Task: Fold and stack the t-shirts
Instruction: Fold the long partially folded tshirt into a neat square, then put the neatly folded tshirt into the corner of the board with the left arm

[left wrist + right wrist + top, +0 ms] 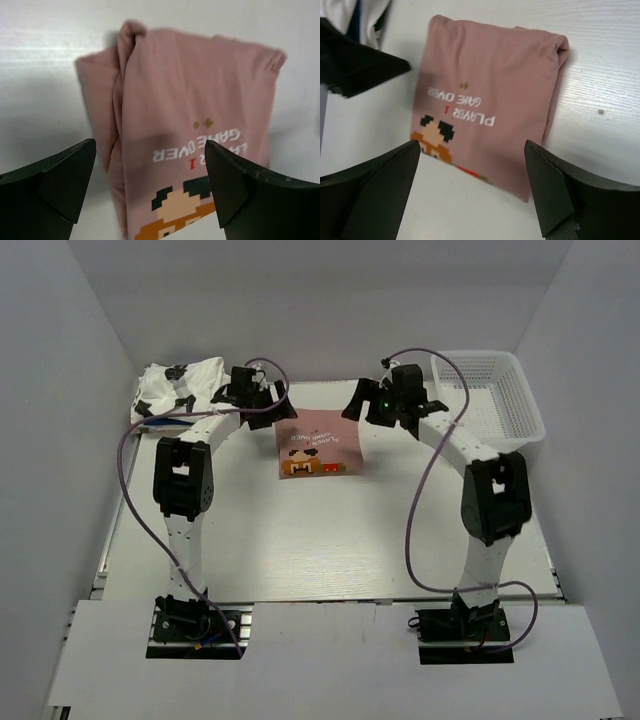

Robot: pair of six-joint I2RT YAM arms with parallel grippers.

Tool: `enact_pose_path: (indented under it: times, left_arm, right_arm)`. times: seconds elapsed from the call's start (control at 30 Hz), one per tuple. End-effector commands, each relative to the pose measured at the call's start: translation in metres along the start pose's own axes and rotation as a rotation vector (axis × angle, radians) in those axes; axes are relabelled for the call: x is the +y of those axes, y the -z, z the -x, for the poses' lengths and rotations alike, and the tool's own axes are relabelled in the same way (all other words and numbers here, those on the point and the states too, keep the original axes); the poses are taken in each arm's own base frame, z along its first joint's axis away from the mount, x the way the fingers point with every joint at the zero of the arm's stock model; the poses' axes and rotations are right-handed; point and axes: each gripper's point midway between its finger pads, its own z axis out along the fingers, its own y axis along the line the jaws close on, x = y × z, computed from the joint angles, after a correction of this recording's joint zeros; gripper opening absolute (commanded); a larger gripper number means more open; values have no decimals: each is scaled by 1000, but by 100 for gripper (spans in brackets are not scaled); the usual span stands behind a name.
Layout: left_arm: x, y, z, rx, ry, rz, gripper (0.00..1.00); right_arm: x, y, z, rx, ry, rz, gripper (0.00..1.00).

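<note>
the pink shirt is blurred in the left wrist view, its pixel figure cut off at the bottom edge. only a corner of the white shirt shows top-left in the right wrist view (blue sliver beside it, can't tell what).

The pink t-shirt carries white lettering, a red numeral and a pixel figure in black, tan and orange. The white t-shirt bears black patches, and the mesh basket is white.
</note>
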Motion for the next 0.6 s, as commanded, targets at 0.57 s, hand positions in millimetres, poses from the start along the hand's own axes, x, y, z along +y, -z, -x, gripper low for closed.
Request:
enact_pose_path:
  times: [0.57]
  left_arm:
    - [22,-36,-105,321,-96,34,83]
  right_arm:
    - [27,160,-22,-242,121,-56,90]
